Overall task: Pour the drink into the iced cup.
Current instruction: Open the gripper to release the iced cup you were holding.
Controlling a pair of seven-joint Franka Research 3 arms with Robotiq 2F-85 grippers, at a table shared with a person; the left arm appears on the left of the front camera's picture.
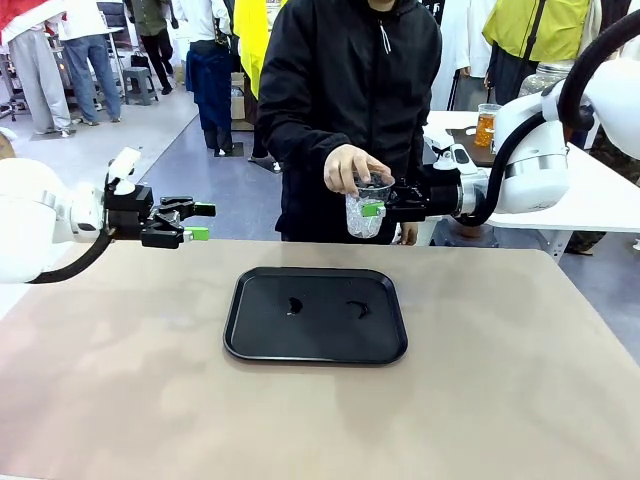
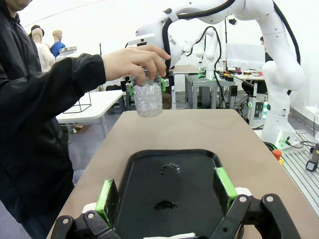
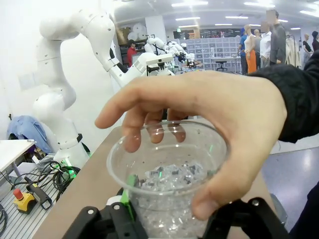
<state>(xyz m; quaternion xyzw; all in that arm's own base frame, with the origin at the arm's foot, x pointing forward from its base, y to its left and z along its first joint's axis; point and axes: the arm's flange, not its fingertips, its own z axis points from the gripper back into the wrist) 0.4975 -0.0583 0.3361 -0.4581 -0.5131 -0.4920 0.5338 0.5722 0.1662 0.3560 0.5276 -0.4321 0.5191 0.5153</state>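
Note:
A clear plastic iced cup (image 1: 360, 226) full of ice hangs above the table's far edge. A person's hand (image 1: 347, 166) grips it from above by the rim. My right gripper (image 1: 366, 211) reaches in from the right and is shut on the cup's side. In the right wrist view the cup (image 3: 164, 169) sits between the fingers of that gripper (image 3: 169, 221), under the hand (image 3: 234, 129). My left gripper (image 1: 200, 221) hovers open and empty at the far left. Amber liquid, seemingly the drink, shows in a glass (image 1: 486, 125) on the white table behind.
A black tray (image 1: 240, 300) lies in the middle of the tan table, with a few wet spots (image 1: 293, 305) on it. The left wrist view looks across the tray (image 2: 144, 164) towards the cup (image 2: 148, 99). The person in a black jacket (image 1: 350, 90) stands at the far edge.

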